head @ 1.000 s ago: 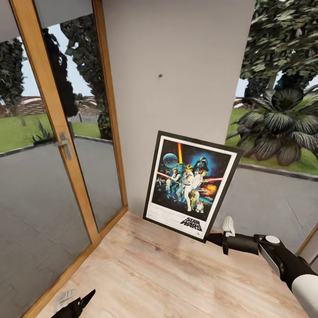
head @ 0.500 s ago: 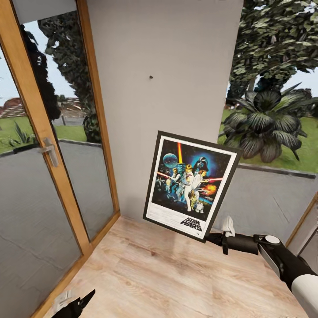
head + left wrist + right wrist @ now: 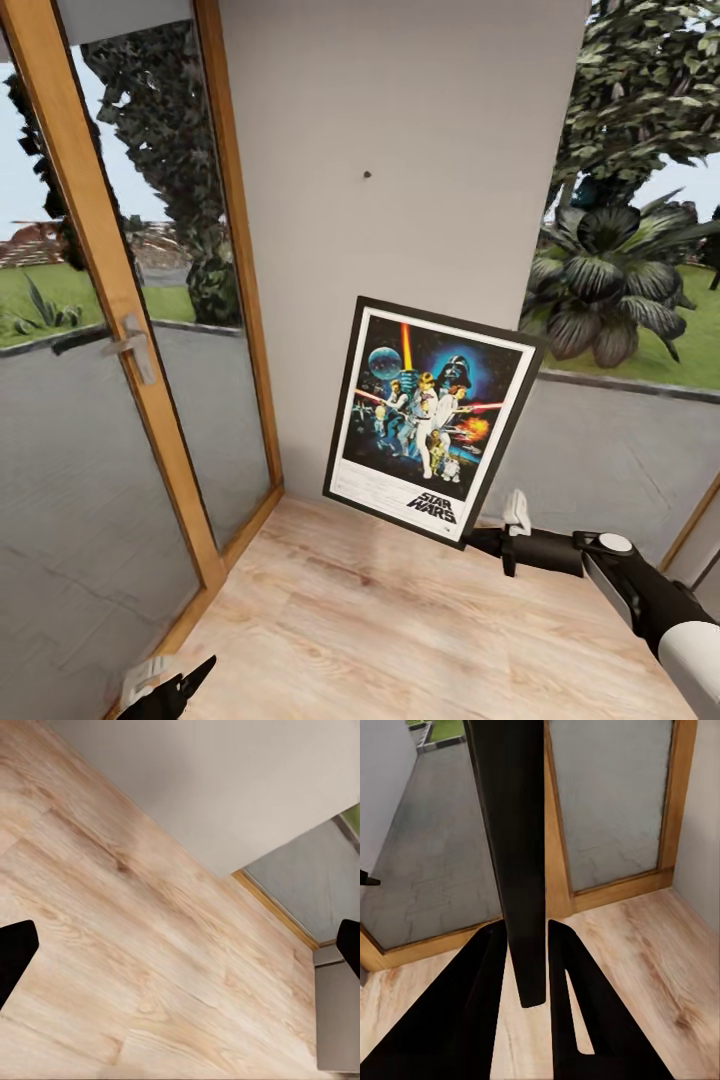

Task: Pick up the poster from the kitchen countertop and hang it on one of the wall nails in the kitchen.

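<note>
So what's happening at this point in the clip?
The robot's right gripper holds the framed Star Wars poster by its lower right corner, tilted, in front of a light grey wall. A wall nail sits above the poster, which is not yet hung. The left gripper hangs low over the wooden floor, open and empty. A glass door stands to the left.

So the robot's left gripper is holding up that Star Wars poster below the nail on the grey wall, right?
Not quite: the right gripper holds the poster, as the head view shows. The left gripper hangs low over the floor. The poster is indeed below the nail on the grey wall.
</note>
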